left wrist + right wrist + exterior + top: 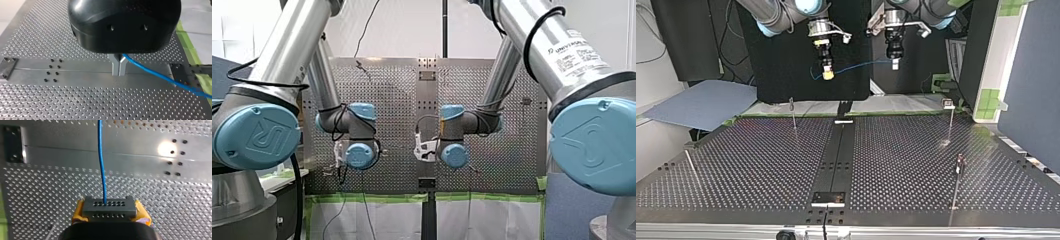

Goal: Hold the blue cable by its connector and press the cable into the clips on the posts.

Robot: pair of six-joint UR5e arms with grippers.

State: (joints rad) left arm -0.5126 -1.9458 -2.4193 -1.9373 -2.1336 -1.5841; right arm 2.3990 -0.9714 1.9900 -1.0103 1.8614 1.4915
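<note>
The grey connector (110, 207) is clamped between the yellow pads (141, 212) of the right hand (827, 74), so the end of the blue cable (155, 73) is fixed and the cable leaves the connector straight ahead. Further along, the cable is pinched between the closed metal fingers (115, 66) of the left hand (118, 72). The stretch between the two hands is thereby held nearly taut and level, which is judged to be what would let it be lowered into a clip as a straight line and not as a slack loop. In the top view both hands are held high over the far edge of the perforated surface (761, 165), above and beyond the thin posts (794, 117). The cable is carried in the air, well apart from the clips (948, 104). No clip is seen to be filled, so the pressing is judged not yet begun.
</note>
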